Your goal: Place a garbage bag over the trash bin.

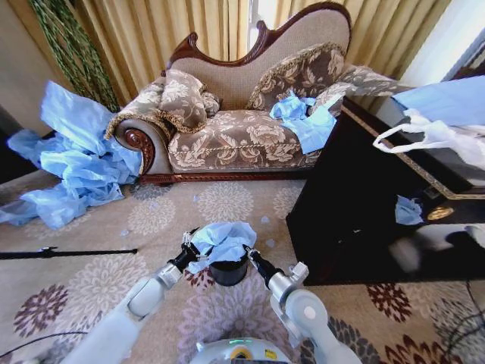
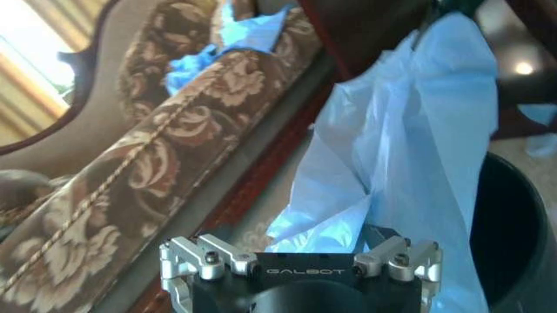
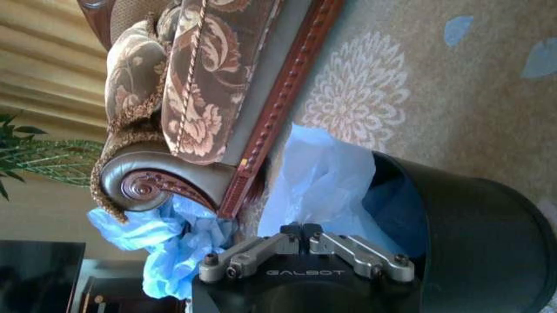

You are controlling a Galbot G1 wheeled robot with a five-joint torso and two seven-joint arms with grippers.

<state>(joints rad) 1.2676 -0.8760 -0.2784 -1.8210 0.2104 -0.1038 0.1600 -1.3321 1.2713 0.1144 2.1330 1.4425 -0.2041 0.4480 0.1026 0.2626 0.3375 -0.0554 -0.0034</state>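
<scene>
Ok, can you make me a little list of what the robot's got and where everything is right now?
bag: the light blue garbage bag, bunched up over the top of the bin
bin: the black trash bin, upright on the flowery rug
left gripper: left gripper, at the bag's left edge, wide open
right gripper: right gripper, at the bag's right edge, shut on it
is the bag on yet: not pulled down around the rim; part of it hangs inside the bin
behind: a patterned sofa, with heaps of blue bags beside it
</scene>
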